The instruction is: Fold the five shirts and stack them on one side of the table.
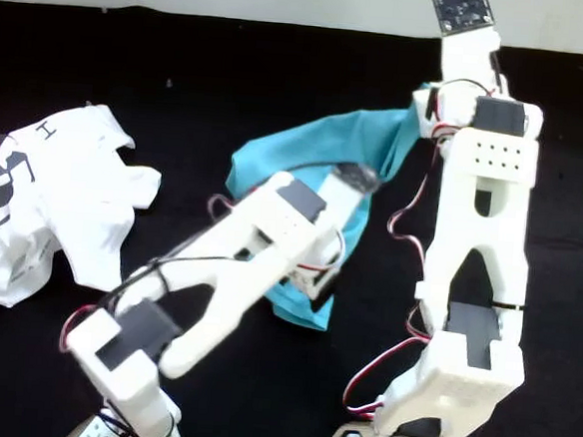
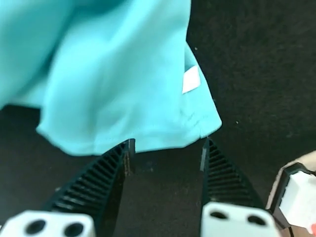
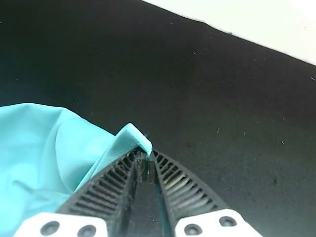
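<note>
High view: a black cloth-covered table [image 1: 232, 64] carried a crumpled white fabric shirt with black and red print [image 1: 63, 193] at its left edge. Well apart from it, a rumpled teal fabric shirt [image 1: 301, 149] lay near the centre. The right gripper [image 3: 145, 160] was closed tight on a folded corner of the teal shirt. The left gripper [image 2: 168, 148] stood partly open, holding nothing, the shirt's hem just ahead of its fingertips.

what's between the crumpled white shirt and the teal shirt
In the high view, only bare black table separates the crumpled white shirt from the teal shirt.
</note>
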Robot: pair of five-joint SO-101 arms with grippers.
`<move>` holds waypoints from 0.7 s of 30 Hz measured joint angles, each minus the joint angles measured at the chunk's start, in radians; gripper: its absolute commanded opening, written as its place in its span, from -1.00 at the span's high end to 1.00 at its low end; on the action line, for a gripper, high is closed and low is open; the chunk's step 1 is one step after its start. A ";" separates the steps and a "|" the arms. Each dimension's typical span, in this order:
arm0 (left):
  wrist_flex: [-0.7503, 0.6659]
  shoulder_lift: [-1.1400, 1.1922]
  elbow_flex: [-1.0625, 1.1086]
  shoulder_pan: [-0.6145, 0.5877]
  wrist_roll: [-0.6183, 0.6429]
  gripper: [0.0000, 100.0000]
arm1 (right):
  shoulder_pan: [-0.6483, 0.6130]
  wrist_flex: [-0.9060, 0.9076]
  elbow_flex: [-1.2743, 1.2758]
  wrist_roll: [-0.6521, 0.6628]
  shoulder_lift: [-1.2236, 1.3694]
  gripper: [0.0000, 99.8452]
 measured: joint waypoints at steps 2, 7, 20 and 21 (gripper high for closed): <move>-0.008 0.049 -0.008 0.003 -0.002 0.55 | 0.006 0.000 0.000 0.000 0.000 0.98; -0.012 0.092 -0.061 0.026 0.000 0.55 | 0.009 0.000 0.000 0.000 0.000 0.98; -0.041 0.181 -0.081 0.061 0.000 0.68 | 0.011 0.000 0.000 0.000 0.000 0.98; -0.041 0.186 -0.081 0.054 0.000 0.79 | 0.011 0.000 0.000 0.000 0.000 0.98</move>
